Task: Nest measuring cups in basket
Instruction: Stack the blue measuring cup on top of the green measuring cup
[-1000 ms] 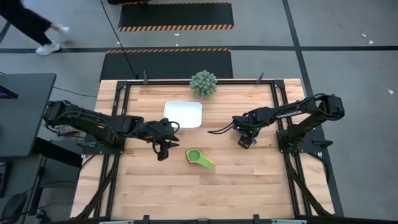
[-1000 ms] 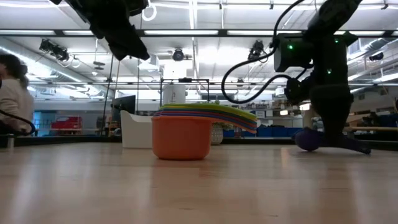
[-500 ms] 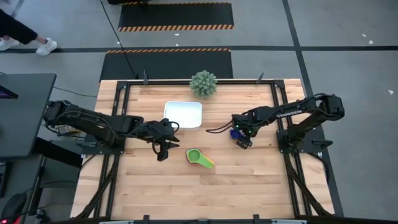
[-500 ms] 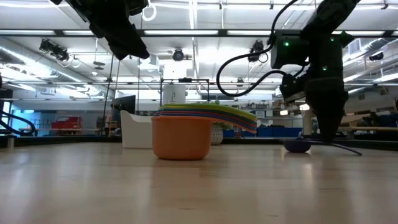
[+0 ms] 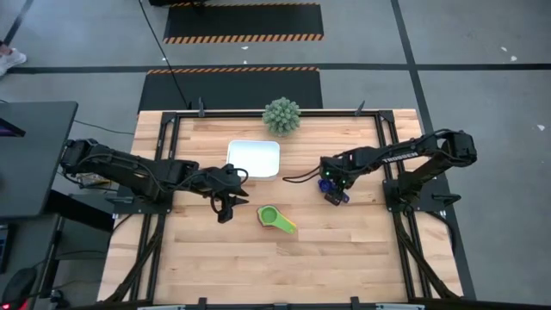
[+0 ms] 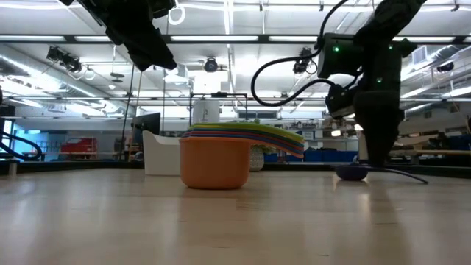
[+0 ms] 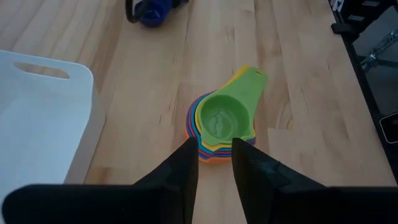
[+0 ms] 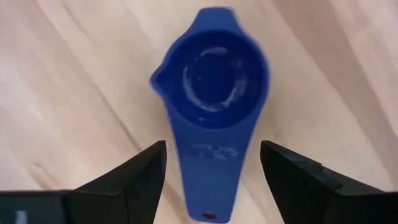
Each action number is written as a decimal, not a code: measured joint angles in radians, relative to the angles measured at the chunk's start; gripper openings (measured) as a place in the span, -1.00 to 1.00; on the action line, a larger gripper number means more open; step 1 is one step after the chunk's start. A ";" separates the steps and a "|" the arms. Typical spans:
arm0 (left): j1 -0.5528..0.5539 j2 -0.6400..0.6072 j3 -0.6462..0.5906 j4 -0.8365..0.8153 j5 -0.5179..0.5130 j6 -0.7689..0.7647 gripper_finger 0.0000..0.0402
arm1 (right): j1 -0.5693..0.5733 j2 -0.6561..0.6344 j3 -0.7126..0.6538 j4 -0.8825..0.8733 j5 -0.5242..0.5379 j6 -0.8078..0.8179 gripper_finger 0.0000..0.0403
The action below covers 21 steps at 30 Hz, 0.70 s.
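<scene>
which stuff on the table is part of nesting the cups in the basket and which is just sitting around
Part of the job:
- stack of nested measuring cups, green on top
- lone blue measuring cup on the wood, between the right gripper's open fingers
- white basket, nothing in it
- left gripper, hovering by the stack

Just lying about:
- spiky ball plant at the table's far edge

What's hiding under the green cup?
The green cup sits on top of a nested stack. Yellow, orange, red and blue rims peek out beneath it, and the orange cup is at the bottom. Their insides are covered, so an exact count isn't possible.
</scene>
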 joint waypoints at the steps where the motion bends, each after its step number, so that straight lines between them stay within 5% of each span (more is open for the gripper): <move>1: 0.000 0.000 0.000 0.000 0.000 0.000 -0.49 | 0.000 0.001 0.000 0.001 0.005 0.000 0.32; 21: 0.000 0.000 0.000 0.000 0.000 0.002 -0.49 | 0.006 0.003 -0.055 0.054 0.023 -0.013 0.27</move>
